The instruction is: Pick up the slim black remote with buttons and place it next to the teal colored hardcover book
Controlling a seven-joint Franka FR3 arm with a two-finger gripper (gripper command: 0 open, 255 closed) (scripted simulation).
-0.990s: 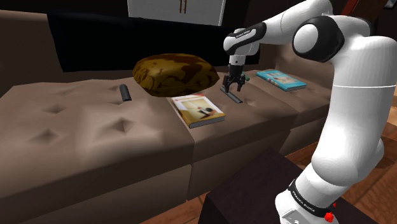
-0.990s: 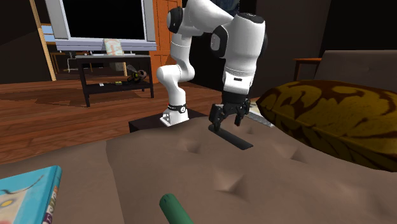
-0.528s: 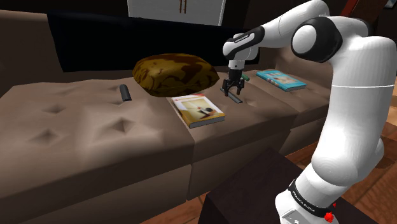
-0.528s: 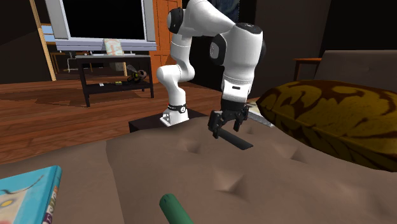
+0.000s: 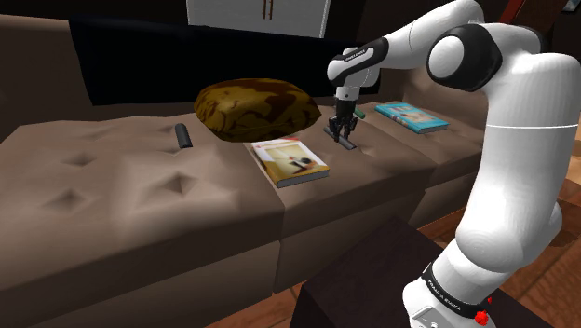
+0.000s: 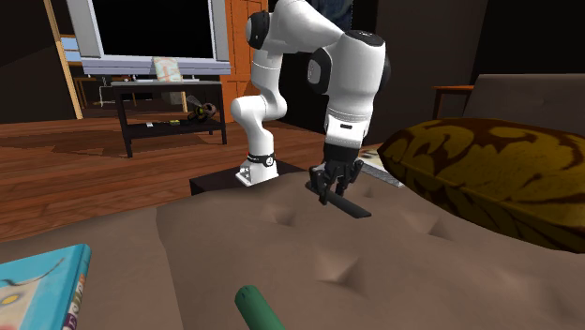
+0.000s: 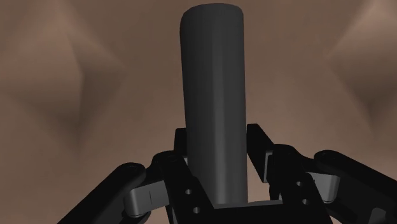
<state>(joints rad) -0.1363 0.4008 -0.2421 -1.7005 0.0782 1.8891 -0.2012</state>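
Tool (image 7: 216, 141) clamped on the slim dark remote (image 7: 213, 70) on the brown couch (image 7: 70, 83); remote's near end hidden beneath it.

No text, label or number can be read.

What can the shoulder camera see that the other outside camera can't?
Shoulder camera's own: a small dark stick on the sofa. Other camera's own: the TV and a green tube. Both: the gripper closed on the black remote, the brown cushion, the teal book.
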